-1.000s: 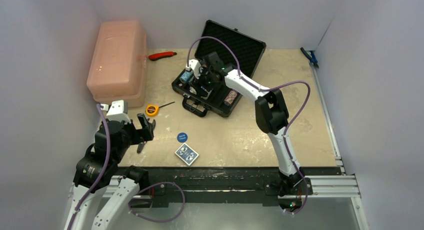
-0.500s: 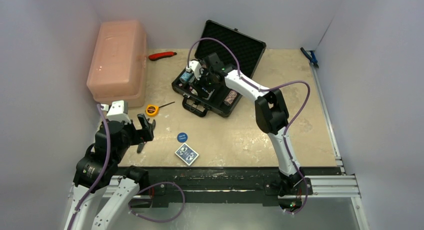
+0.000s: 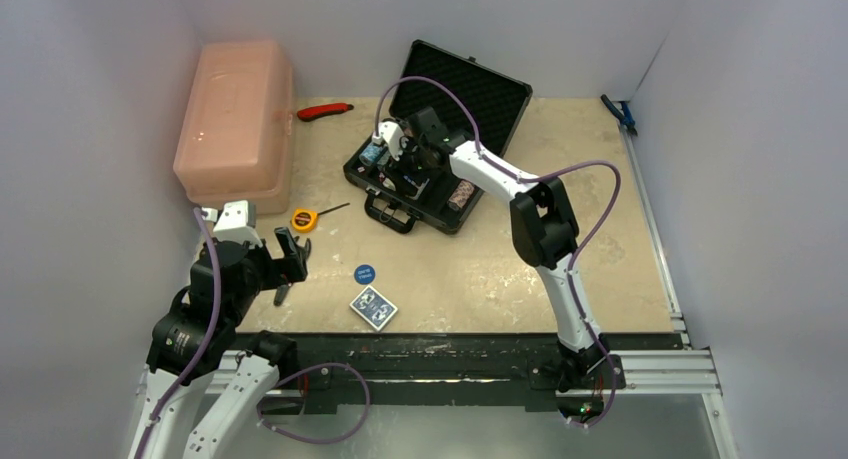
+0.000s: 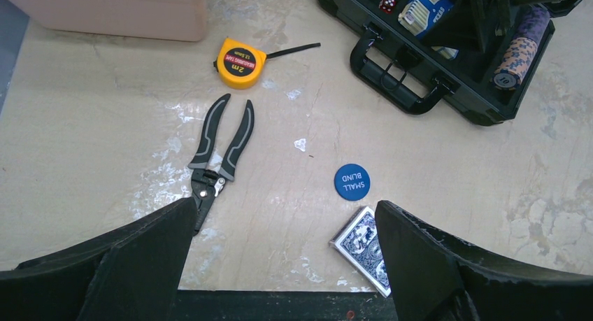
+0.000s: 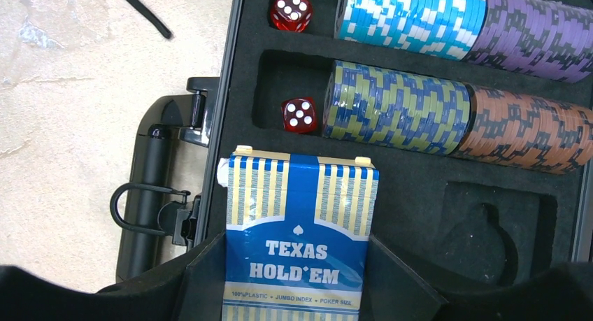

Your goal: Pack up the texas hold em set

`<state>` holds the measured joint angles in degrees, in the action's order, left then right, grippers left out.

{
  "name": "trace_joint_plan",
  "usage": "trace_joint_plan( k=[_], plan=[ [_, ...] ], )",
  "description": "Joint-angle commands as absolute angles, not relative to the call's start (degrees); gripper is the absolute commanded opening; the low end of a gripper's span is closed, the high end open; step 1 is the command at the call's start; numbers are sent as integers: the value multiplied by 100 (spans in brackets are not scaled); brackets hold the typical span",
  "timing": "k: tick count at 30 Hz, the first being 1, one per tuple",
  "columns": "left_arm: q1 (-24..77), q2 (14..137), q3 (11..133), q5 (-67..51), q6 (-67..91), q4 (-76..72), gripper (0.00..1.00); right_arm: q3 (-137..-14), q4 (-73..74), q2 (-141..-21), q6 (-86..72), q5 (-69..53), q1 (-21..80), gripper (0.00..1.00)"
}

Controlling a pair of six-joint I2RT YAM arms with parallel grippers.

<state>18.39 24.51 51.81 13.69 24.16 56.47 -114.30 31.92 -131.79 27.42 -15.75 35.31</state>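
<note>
The black case (image 3: 442,219) lies open at the table's back centre, its foam lid (image 3: 460,84) raised. In the right wrist view its foam tray (image 5: 433,195) holds rows of multicoloured chip stacks (image 5: 398,108) and two red dice (image 5: 299,115). My right gripper (image 5: 297,265) is shut on a blue-and-white "Texas Hold'em" card box (image 5: 299,237), holding it over the tray's near part by the handle (image 5: 150,188). My left gripper (image 4: 283,244) is open and empty above the table's front left. A blue-backed card deck (image 4: 360,244) and the round blue "small blind" disc (image 4: 351,182) lie on the table beside it.
A translucent pink box (image 3: 235,119) stands at the back left. A yellow tape measure (image 4: 239,62) and grey-handled pliers (image 4: 220,150) lie in front of it. A red utility knife (image 3: 325,110) lies to the left of the case. A blue tool (image 3: 620,112) lies at the back right.
My right gripper has sunk slightly over the case with the card box still in it. My left arm has not moved.
</note>
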Motion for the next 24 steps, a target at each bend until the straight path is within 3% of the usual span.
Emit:
trace_joint_plan(
  k=[1,9,12,16,20,24],
  plan=[
    [1802,2443,5286,1389,2269,5594,100,-11094,3504,-13168,2661,-889,3499,0],
    [1802,2435,5282,1380,2268,5590,100,-11334,3628,-13378,2429,-708,3500,0],
    [1802,2435,5286,1383,2268,5592,100,-11359,3621,-13423,2355,-575,3502,7],
    [1794,2435,5287,1380,2269,5606,100,-11364,3643,-13406,2330,-521,3503,22],
    [1795,2426,5284,1380,2268,5600,100,-11356,3684,-13296,2303,-526,3503,46],
    [1793,2434,5285,1397,2280,5616,100,-11372,3746,-13154,2286,-503,3500,58]
  ],
)
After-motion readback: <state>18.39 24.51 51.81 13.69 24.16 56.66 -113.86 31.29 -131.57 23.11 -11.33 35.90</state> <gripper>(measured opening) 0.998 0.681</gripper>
